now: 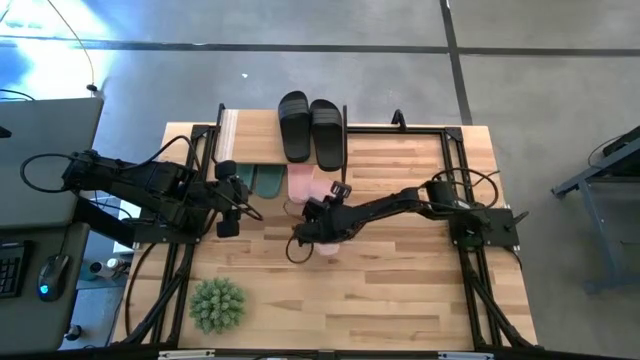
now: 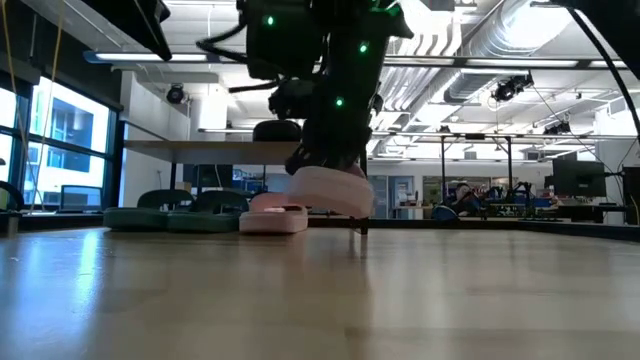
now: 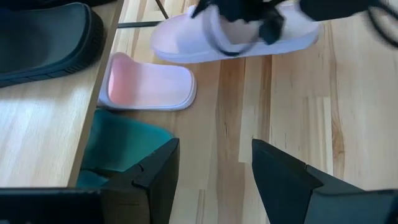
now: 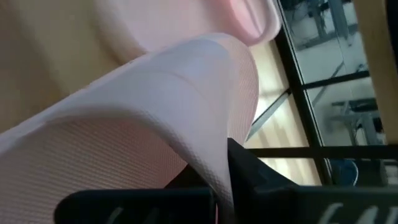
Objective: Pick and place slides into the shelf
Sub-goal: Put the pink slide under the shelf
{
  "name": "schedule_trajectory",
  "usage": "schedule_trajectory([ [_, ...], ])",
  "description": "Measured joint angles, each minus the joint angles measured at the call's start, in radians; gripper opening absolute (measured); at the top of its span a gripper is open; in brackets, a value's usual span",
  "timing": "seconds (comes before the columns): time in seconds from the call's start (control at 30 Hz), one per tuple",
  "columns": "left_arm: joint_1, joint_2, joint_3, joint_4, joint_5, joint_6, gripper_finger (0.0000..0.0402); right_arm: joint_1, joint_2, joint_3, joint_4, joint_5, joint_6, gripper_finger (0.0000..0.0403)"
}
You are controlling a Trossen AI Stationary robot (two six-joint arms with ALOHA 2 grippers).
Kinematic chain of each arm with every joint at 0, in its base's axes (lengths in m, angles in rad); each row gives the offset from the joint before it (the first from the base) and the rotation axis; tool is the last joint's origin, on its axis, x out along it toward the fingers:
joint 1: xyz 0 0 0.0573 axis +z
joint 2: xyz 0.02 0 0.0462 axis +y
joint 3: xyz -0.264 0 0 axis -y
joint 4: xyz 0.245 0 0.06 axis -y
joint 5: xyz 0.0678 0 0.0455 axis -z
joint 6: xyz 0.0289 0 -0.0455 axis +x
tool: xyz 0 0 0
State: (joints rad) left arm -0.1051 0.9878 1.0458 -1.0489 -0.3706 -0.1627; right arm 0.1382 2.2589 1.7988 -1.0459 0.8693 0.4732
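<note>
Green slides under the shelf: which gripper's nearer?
Left. The left gripper hangs open just beside the green slides. The right gripper is farther off, past one pink slide, shut on the other.

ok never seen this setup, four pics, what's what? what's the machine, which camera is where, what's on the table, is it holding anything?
It is a robot with two dark jointed arms at a light wooden table. One picture looks straight down, one looks level across the tabletop, and two come from cameras on the wrists. At the back stands a small low wooden shelf with a black frame: a black rubber slide pair sits on top, a dark green pair and one pink slide lie on the lower level. A spiky green plant ball sits near the front. The right gripper is shut on the other pink slide, lifted at mid-table. The left gripper waits open near the shelf.
</note>
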Motion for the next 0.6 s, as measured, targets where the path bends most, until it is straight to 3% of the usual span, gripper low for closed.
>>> schedule_trajectory([
  [0.6,0.000,0.000,0.000,0.000,0.000,0.000,0.0184,-0.166,0.000,0.000,0.073,-0.042,-0.090,0.0000],
])
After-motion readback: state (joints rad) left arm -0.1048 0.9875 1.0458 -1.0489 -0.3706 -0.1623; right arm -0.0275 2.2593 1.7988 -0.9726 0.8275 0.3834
